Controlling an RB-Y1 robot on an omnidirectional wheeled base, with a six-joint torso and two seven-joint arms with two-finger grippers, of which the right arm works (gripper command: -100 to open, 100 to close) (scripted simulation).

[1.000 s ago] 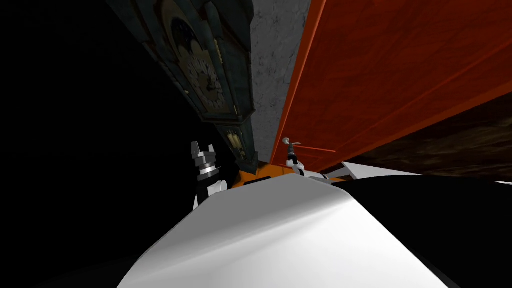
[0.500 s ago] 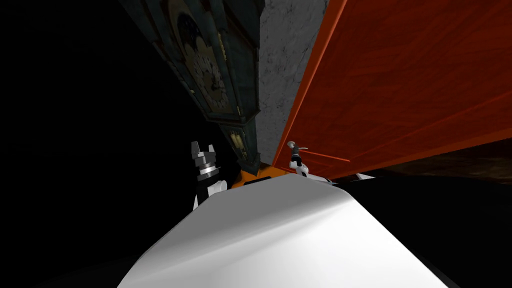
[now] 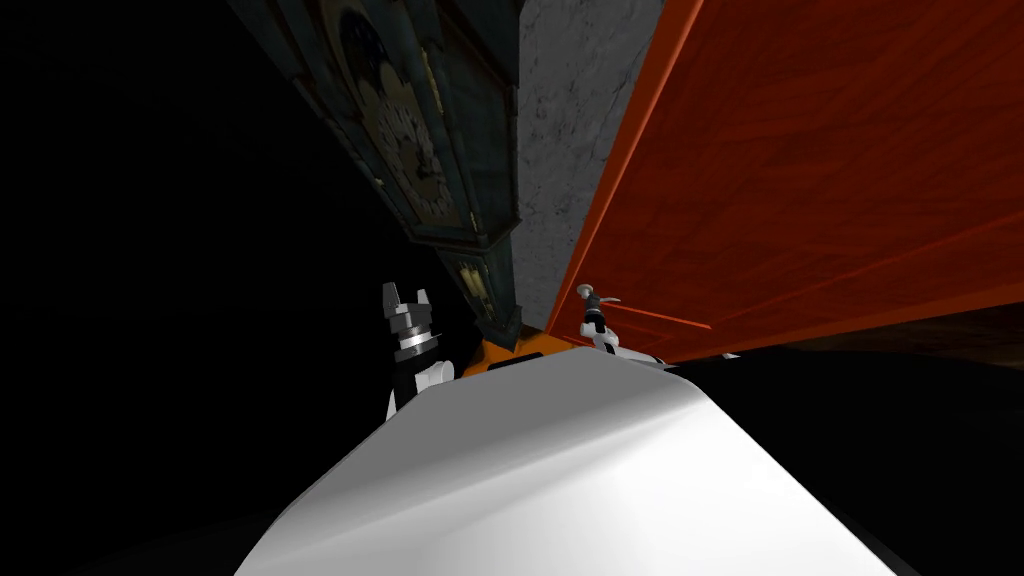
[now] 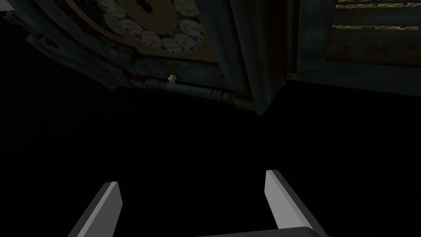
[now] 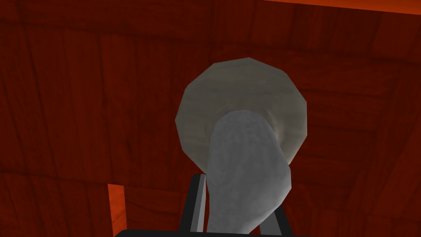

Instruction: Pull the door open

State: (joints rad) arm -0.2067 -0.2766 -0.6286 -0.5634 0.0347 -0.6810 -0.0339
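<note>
The door (image 3: 800,150) is a red-orange wooden leaf that stands close on my right. Its grey lever handle (image 5: 246,181) juts from a round pale rose plate (image 5: 242,94). My right gripper (image 5: 240,214) is at the handle, and its two fingers (image 5: 199,201) press the lever's sides, shut on it. In the head view the handle (image 3: 590,296) shows small at the door's edge, with the right gripper (image 3: 593,320) just below it. My left gripper (image 4: 193,205) hangs open and empty, away from the door, raised at my left (image 3: 405,298).
A tall dark grandfather clock (image 3: 420,150) stands against the grey wall (image 3: 570,120) just left of the door's edge. Its face and case (image 4: 164,33) loom in front of the left gripper. A black area lies to the left.
My head view has shifted a little, so the door, clock and handle sit slightly further right. The right hand stays at the handle. The left arm has not moved.
</note>
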